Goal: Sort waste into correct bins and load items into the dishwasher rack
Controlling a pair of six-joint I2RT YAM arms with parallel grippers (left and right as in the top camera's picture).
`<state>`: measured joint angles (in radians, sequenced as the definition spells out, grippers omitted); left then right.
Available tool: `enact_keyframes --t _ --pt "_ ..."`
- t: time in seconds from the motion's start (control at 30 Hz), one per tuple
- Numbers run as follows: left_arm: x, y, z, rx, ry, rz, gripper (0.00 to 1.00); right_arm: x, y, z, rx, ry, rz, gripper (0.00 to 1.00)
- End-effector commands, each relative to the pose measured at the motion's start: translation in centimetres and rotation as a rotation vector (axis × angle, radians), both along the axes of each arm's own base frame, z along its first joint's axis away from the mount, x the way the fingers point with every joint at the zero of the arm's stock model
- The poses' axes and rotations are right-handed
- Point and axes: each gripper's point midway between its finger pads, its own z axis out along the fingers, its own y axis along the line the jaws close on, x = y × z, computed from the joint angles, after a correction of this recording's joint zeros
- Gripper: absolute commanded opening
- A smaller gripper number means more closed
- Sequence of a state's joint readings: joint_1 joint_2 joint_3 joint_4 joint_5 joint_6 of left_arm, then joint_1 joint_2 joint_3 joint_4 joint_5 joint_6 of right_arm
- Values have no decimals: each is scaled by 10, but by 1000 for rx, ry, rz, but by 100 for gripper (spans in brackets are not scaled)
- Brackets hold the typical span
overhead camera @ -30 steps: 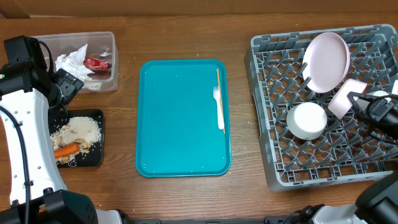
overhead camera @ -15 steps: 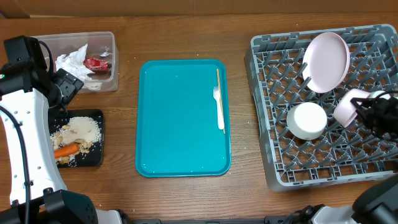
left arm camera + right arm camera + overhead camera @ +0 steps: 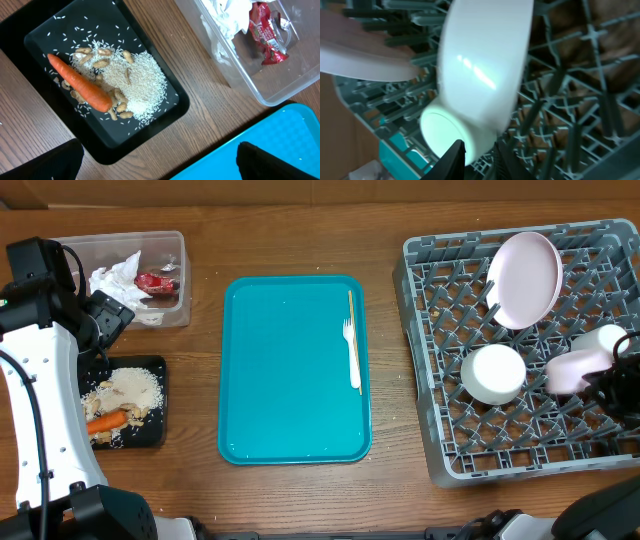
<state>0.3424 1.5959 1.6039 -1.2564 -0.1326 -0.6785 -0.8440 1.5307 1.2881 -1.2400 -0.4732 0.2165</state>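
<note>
In the grey dishwasher rack point(image 3: 430, 400) a pale pink plate point(image 3: 523, 278) leans at the back and one white bowl point(image 3: 493, 373) sits upside down. A second bowl point(image 3: 570, 372) point(image 3: 480, 65) lies tipped on the pegs. My right gripper point(image 3: 610, 385) point(image 3: 479, 157) is at its foot, fingers slightly apart around the bowl's edge. A small pale cup point(image 3: 603, 338) sits just behind. The carrot point(image 3: 80, 84), nut bits point(image 3: 102, 51) and rice point(image 3: 140, 80) lie in the black tray point(image 3: 45, 40). My left gripper point(image 3: 160, 165) hangs wide open and empty beside it.
The teal tray point(image 3: 290, 370) in the middle holds a white fork point(image 3: 352, 360) and a thin wooden stick point(image 3: 351, 310). The clear tub point(image 3: 170, 275) at the back left holds crumpled paper point(image 3: 225, 12) and a red wrapper point(image 3: 265, 35).
The right gripper carried the second bowl down and to the right into the rack, tipped it onto the pegs, and its fingers have started to part. The left arm stayed still.
</note>
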Motion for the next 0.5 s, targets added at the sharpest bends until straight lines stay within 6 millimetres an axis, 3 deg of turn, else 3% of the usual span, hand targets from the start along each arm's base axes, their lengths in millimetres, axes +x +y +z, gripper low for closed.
enact_keyframes --t 0.0,0.13,0.27,0.47 --pt "2 5 7 22 -13 4 100 -10 -6 -3 -27 59 -35 22" --pt "2 5 7 22 -13 4 100 -16 -2 6 -19 81 -35 22" --pt "2 5 7 22 -13 3 100 -18 -2 30 -54 67 -35 22" --pt "2 5 7 22 -13 3 100 -15 -28 50 -202 48 -90 22"
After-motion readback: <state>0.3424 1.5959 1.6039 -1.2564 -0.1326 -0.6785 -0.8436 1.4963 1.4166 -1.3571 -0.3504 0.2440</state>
